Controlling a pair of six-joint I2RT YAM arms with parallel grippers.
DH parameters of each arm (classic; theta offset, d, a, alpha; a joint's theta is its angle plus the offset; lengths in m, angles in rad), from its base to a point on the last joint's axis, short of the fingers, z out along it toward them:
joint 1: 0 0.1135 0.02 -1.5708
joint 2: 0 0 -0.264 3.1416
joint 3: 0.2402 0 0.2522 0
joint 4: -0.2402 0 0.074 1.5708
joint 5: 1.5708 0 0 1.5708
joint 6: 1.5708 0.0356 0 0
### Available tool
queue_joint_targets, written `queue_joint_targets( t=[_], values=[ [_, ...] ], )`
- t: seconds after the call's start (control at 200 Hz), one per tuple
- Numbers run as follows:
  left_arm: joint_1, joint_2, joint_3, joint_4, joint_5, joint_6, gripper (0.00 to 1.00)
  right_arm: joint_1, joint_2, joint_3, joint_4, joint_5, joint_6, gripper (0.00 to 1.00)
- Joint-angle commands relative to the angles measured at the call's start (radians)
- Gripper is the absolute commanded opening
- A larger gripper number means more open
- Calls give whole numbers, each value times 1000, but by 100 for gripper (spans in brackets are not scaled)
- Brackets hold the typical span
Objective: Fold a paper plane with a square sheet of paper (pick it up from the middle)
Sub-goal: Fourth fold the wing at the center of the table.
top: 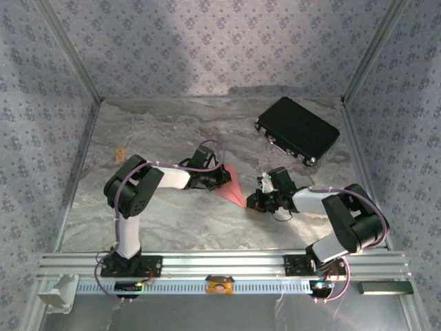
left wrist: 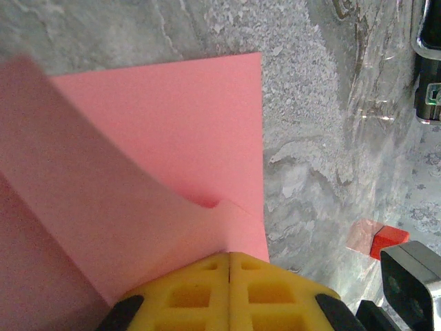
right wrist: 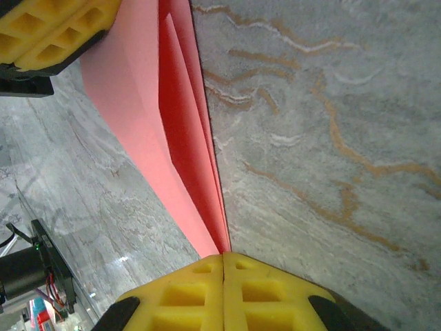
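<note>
The sheet of paper lies at the centre of the tabletop, between the two tools. In the top view it reads as a salmon-pink wedge narrowing toward 5 o'clock.

Left tool: positioned at the 9 o'clock edge of the paper. In the left wrist view the left tool has its yellow pads pressed together with no gap, pinching the sheet. One layer curls up and over from the 8 o'clock side.

Right tool: positioned at the 5 o'clock tip of the paper. In the right wrist view the right tool is fully closed on the pointed end of the sheet. Stacked folded layers run away toward 11 o'clock, where the left tool's pads sit.

A black case lies at 1 o'clock from the paper, well apart. A small orange tag lies at 9 o'clock, near the wall.
</note>
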Motion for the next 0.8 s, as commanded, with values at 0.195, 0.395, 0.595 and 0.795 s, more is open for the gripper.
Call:
queue_joint_targets(
  t=[0.195, 0.395, 0.595, 0.795],
  values=[
    [7, 30, -11, -28, -25, 8, 6, 8, -17, -35, -105, 28, -1, 14],
    [6, 32, -15, -27, -25, 8, 6, 8, -19, -42, -107, 32, 2, 9],
    [6, 38, -21, -17, -21, 9, 6, 11, -29, -1, -123, 27, 1, 12],
    [5, 38, -29, -14, -22, 9, 6, 9, -132, 53, -189, 56, -5, 21]
  ],
)
